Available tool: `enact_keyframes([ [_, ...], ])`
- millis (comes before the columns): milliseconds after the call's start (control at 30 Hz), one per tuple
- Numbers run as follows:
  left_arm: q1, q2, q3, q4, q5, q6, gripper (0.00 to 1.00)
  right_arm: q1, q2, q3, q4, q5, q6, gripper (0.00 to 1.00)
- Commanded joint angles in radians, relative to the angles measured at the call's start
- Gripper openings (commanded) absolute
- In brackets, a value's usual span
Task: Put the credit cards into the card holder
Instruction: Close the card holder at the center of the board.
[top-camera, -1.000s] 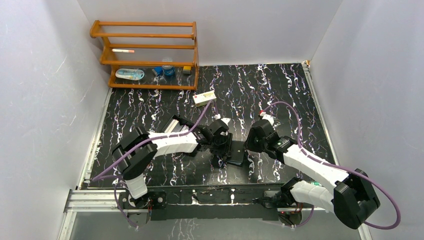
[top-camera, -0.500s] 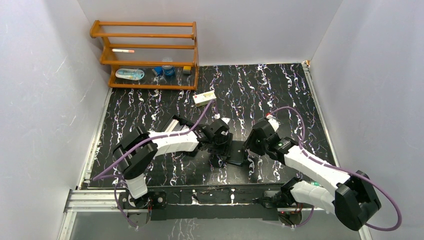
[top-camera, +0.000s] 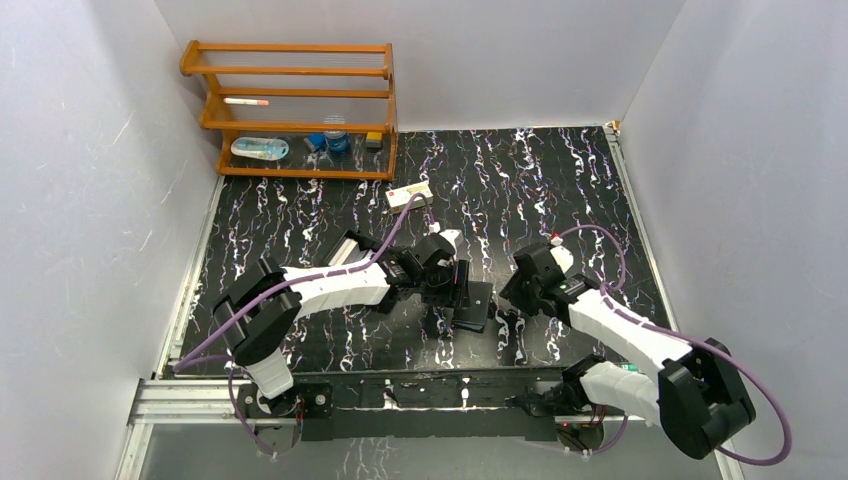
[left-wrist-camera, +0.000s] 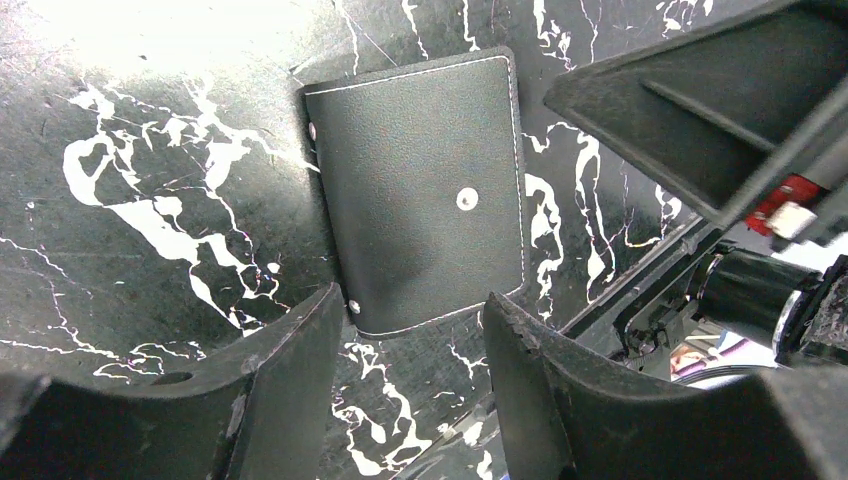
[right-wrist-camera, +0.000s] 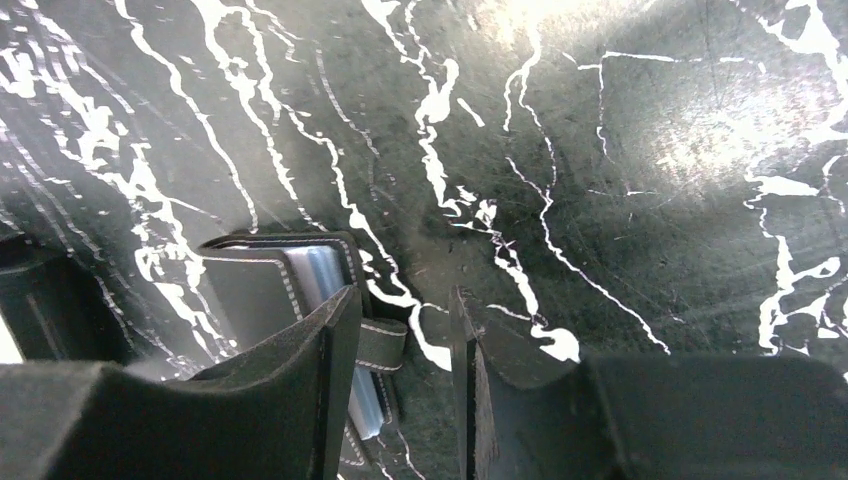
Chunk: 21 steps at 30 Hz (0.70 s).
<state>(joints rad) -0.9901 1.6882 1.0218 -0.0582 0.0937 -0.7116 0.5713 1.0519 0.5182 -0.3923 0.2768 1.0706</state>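
Observation:
The card holder (top-camera: 472, 305) is a flat black wallet lying folded on the marbled table between the two arms. In the left wrist view its outside (left-wrist-camera: 415, 190) shows white stitching and a snap stud. My left gripper (left-wrist-camera: 415, 325) is open and empty, just above the holder's near edge, and sits at the holder's left in the top view (top-camera: 443, 290). In the right wrist view the holder (right-wrist-camera: 270, 285) shows edge-on, with its blue-grey inside and snap tab (right-wrist-camera: 385, 343). My right gripper (right-wrist-camera: 405, 310) is slightly open and empty beside that tab. No credit cards are in view.
A cream oblong carton (top-camera: 410, 194) lies behind the arms. A wooden rack (top-camera: 290, 110) with small items stands at the back left. A dark box (top-camera: 345, 248) lies partly under my left arm. White walls close in three sides.
My right gripper has drawn back to the right, away from the holder. My left gripper has risen slightly and opened wider. The holder has stayed in place.

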Motion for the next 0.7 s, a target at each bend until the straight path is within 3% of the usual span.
enact_keyframes([
  [0,-0.003,-0.007,-0.011,-0.001,0.014,0.005,0.53,-0.029,0.067,-0.012,0.088,-0.105,-0.004,0.46],
  [200,-0.002,-0.015,-0.019,-0.015,-0.001,0.011,0.53,-0.031,0.128,0.002,0.179,-0.213,-0.064,0.52],
  [667,-0.002,0.005,-0.049,-0.011,-0.017,0.014,0.52,-0.031,0.208,0.07,0.207,-0.356,-0.212,0.56],
])
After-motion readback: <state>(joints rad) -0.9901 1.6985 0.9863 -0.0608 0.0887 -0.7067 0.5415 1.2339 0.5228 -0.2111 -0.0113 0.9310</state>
